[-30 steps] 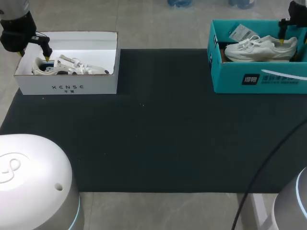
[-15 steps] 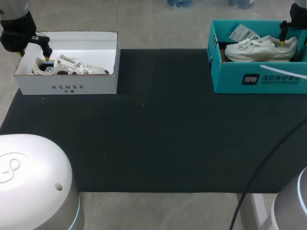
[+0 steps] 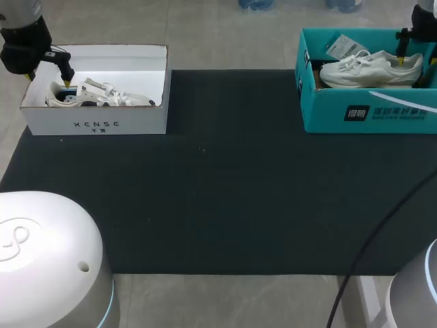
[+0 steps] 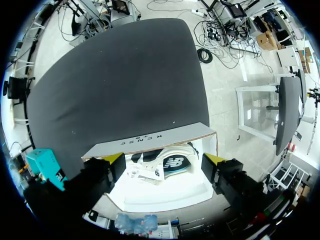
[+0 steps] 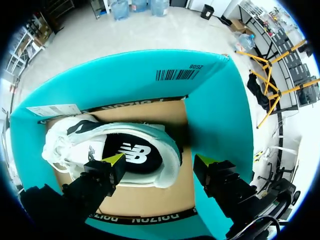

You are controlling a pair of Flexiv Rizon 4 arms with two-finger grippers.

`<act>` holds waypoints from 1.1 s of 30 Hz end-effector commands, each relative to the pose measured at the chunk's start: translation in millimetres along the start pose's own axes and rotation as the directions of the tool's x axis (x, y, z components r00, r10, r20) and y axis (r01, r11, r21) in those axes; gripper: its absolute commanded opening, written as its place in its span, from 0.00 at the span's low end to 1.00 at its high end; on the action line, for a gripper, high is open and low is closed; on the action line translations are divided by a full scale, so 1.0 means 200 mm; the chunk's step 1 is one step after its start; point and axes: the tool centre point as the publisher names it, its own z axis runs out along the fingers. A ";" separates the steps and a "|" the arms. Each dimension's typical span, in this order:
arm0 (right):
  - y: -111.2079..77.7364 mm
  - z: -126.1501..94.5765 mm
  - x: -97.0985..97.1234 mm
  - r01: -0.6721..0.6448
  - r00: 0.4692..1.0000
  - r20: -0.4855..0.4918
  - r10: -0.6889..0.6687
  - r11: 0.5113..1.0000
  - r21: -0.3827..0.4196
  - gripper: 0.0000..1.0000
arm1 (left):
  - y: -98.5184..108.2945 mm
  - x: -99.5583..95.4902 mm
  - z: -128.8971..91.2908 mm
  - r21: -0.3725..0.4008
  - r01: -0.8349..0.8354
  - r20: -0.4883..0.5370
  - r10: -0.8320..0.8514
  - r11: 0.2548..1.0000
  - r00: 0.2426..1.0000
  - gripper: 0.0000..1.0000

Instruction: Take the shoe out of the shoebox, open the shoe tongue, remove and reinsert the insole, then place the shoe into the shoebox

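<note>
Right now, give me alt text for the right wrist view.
An open pincer hangs over the heel end of a white shoe in a teal box. One tip is above the insole, the other beside the heel.

We see a flat table with a matte black top under even, soft light, and pale grey floor past its far edge.
</note>
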 end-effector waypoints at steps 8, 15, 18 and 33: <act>0.05 0.06 -0.03 -0.014 1.000 0.017 0.011 0.988 0.153 0.00 | 0.00 0.00 0.00 -0.003 0.000 -0.001 0.000 1.000 1.000 1.00; 0.04 0.05 -0.03 -0.012 1.000 0.025 0.008 0.987 0.158 0.00 | 0.00 0.00 0.00 -0.003 0.000 -0.001 0.000 1.000 1.000 1.00; 0.04 0.05 -0.04 -0.013 1.000 0.025 0.009 0.987 0.160 0.00 | 0.00 0.00 0.00 -0.003 0.000 -0.001 0.000 1.000 1.000 1.00; 0.03 -0.18 -0.03 -0.051 0.998 0.040 0.046 0.990 0.135 0.00 | 0.00 0.00 0.00 -0.003 0.000 -0.001 0.000 1.000 1.000 1.00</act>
